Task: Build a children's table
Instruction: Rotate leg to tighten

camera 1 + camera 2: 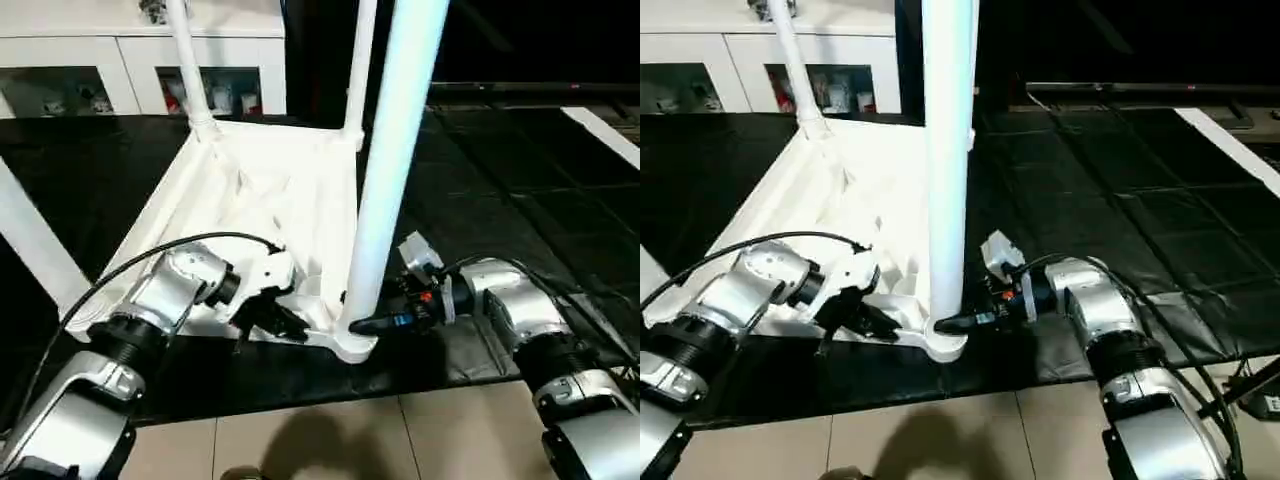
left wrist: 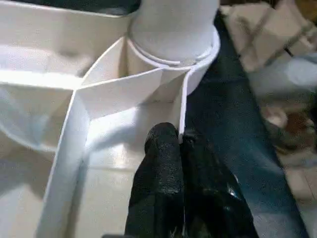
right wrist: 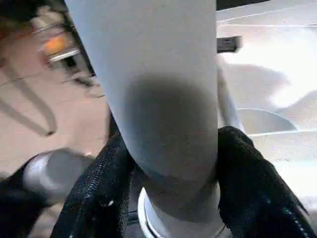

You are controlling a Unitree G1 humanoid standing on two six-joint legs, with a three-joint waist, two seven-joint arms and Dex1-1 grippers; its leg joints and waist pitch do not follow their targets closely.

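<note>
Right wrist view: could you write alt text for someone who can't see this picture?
Two black fingers of the robot's right gripper close around the base of a thick white table leg, one finger on each side, just above the round socket it stands in. Behind the leg lies the white ribbed underside of the tabletop.

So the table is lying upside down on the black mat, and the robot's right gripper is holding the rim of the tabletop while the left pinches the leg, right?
Swapped. In the right wrist view the right gripper straddles the near leg just above its socket. In the left wrist view the left gripper pinches the tabletop's rim. The table does lie upside down on the black mat.
</note>
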